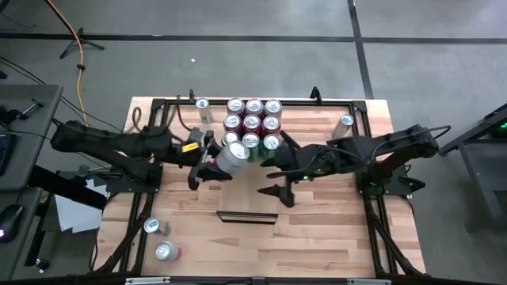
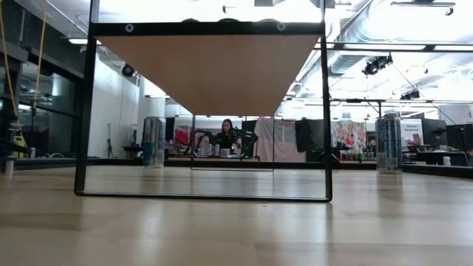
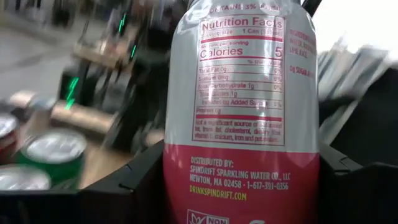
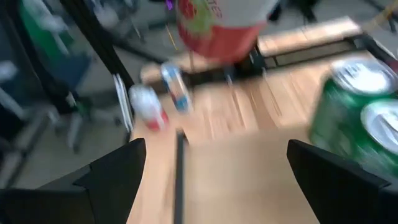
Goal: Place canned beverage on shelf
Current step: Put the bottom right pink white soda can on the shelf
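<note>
While the left gripper (image 1: pixel 212 162) clamps the red-and-white can (image 1: pixel 232 155) — seemingly lifted, though blur hides it — the right gripper (image 1: pixel 273 168) gapes just beside it, over the shelf (image 1: pixel 317 127) with cans beyond.

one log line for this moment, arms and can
left gripper: shut on red-and-white can, held near the can cluster | right gripper: open, empty, beside it | shelf: can not yet placed
</note>
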